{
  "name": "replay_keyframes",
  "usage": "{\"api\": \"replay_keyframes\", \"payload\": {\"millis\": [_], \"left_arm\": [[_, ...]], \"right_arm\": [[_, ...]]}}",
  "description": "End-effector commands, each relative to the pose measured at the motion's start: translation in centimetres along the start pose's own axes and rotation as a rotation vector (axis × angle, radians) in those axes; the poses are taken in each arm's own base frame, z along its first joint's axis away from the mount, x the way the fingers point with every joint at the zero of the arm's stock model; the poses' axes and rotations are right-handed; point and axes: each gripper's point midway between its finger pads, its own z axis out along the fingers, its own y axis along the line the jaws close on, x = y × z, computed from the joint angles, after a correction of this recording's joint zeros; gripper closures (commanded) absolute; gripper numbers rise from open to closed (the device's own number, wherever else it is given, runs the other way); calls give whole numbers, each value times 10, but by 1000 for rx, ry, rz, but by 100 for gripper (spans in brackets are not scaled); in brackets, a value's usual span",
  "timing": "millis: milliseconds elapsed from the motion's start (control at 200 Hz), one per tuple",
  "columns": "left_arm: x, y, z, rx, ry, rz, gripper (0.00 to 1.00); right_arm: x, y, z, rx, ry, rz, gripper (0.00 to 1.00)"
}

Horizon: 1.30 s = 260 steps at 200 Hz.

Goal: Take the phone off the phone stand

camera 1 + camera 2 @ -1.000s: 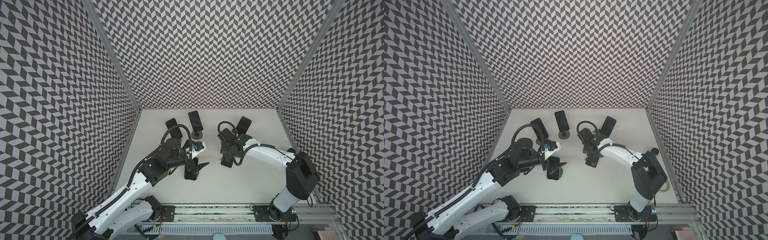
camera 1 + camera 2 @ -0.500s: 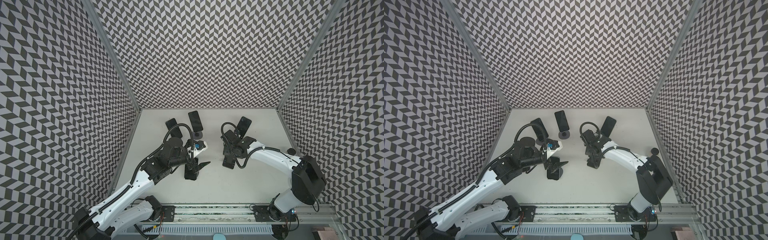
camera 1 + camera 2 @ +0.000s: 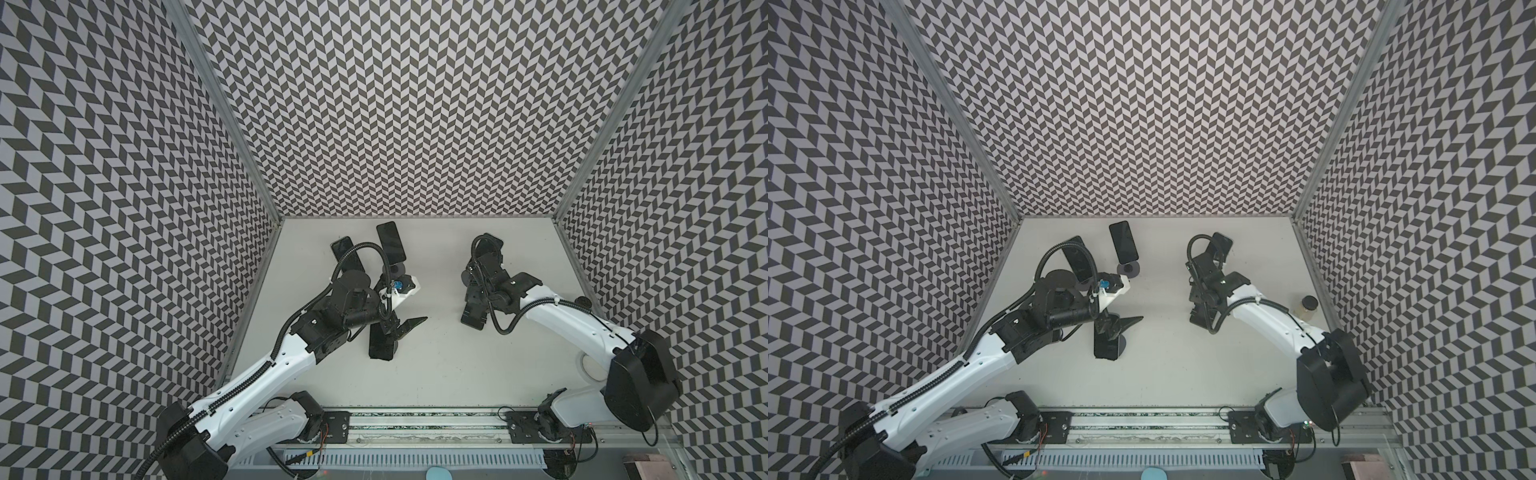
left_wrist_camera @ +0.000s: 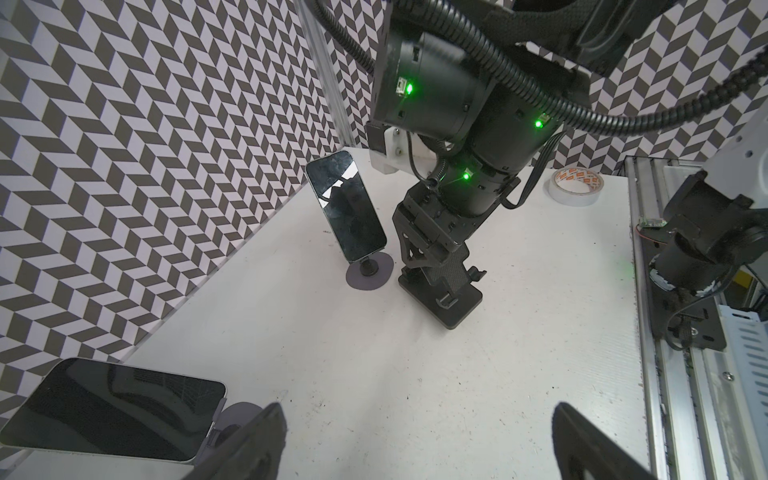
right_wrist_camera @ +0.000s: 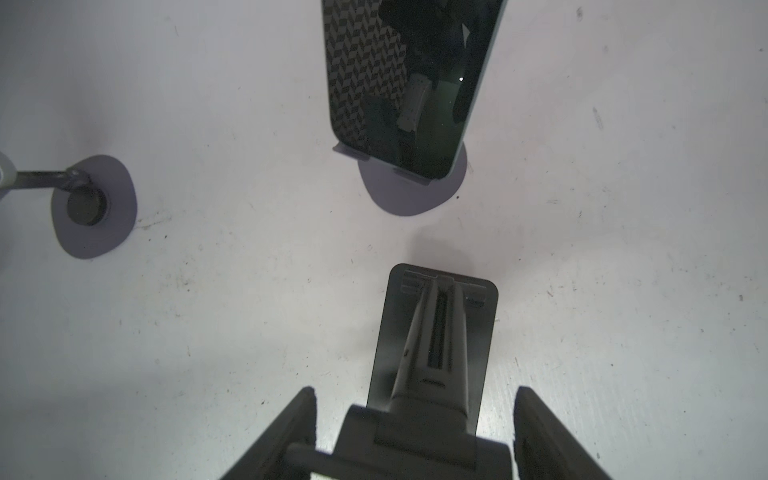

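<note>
Black folding stand [image 5: 436, 332], straddled by right tool [image 5: 415, 392]—pinch unclear, left tool [image 4: 415, 411] spread—could topple into the glossy black phone [image 5: 407, 83] if tugged.

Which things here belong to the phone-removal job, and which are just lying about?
Job: left phone; middle phone; right phone on its grey stand; empty black stand, straddled by the right gripper.
Lying about: tape roll.

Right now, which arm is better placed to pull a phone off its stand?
Left, probably. The left tool is wide open and empty, with the nearest phone close beside it. The right tool straddles an empty black stand, so it would have to clear that first.
</note>
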Motion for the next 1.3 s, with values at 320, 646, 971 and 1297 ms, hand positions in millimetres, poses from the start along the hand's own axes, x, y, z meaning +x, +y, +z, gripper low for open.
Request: {"api": "replay_keyframes", "payload": {"millis": [320, 646, 971, 1297], "left_arm": [[-34, 4, 6, 21, -111, -18, 1], [-40, 9, 14, 20, -112, -11, 1], [-44, 13, 17, 15, -114, 2, 1], [-51, 17, 21, 10, -121, 15, 1]], "right_arm": [[-62, -52, 10, 34, -140, 94, 38], [-105, -92, 23, 98, -191, 104, 38], [-146, -120, 41, 138, -212, 110, 38], [-161, -145, 61, 157, -187, 112, 38]]}}
